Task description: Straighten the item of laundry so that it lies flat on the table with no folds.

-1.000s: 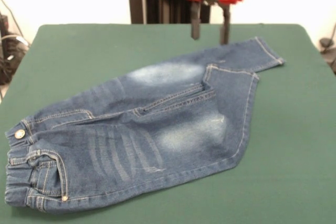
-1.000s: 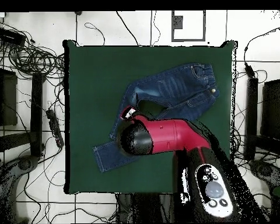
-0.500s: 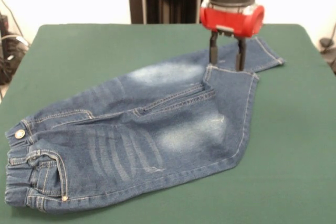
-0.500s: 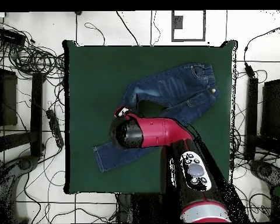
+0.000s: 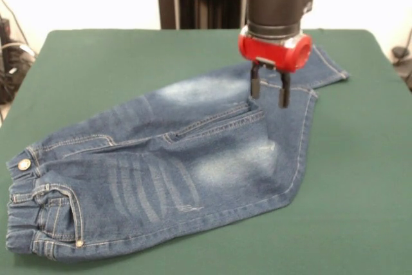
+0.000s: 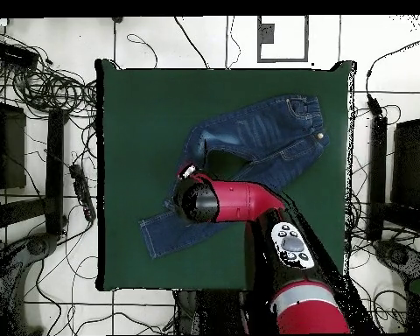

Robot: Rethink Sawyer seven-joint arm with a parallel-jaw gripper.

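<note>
On the large rectangular table (image 5: 360,178) covered in dark green cloth: a small pair of dark blue denim jeans (image 5: 167,165) with faded pale patches and tan stitching, spread across the middle of the cloth. Waistband with brass button (image 5: 24,164) and gathered elastic at the near left corner in the front view. Far leg stretched out straight, cuff (image 5: 329,66) close to the far right edge of the table. Near leg bent sideways at the knee, with its hem lying next to the far leg. So not straight: one clear bend in the near leg.

Above that hem, the black two-fingered gripper (image 5: 269,94) under a red collar, pointing straight down. Fingers (image 5: 255,85) almost fully open, nothing between them, tips over the denim beside the hem seam; contact cannot be told.

From overhead, jeans (image 6: 248,140) lying diagonally on the table (image 6: 135,114), one leg running toward the table's lower left, red and black arm (image 6: 240,206) covering the hem end of the bent leg.

Around the table, tangled black cables (image 6: 47,87) on a pale floor.
</note>
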